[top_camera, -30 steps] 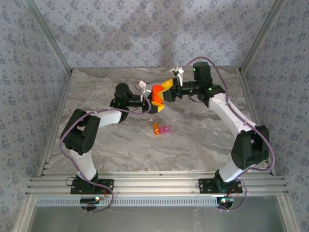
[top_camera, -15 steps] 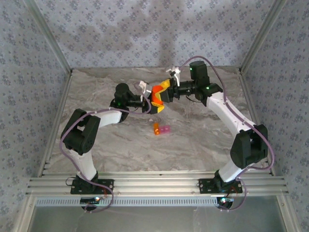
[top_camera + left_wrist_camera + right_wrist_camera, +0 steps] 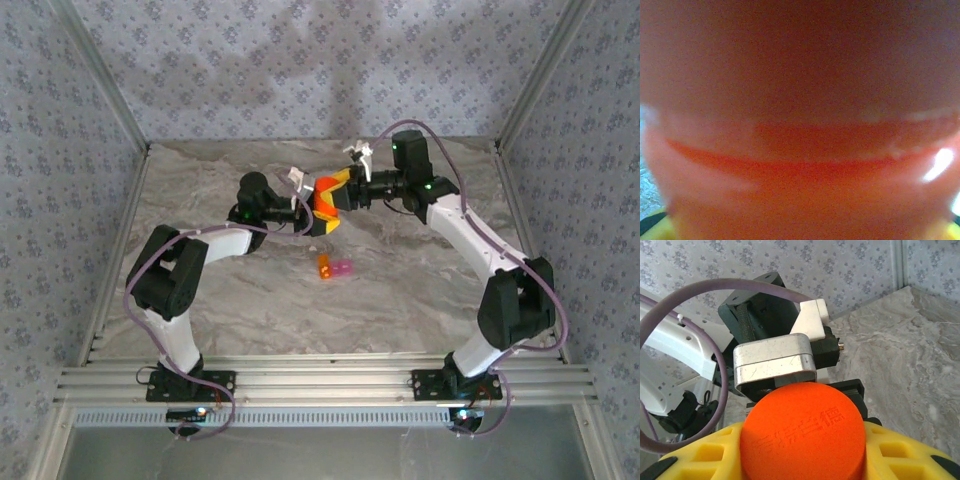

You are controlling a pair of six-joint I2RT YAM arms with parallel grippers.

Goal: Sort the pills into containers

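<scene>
Clamping character-embossed orange cap: right claw

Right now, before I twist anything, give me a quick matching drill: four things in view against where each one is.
1 bottle
2 small boxes
3 left gripper
4 right gripper

a lying on the table
b clamped on the bottle's body
c yellow fingers either side of the cap
d held up off the table

Pairs: 1-d, 2-a, 3-b, 4-c.

table: was a grey marbled top in front of me
on it: containers, orange joined to pink, lay mid-table
</scene>
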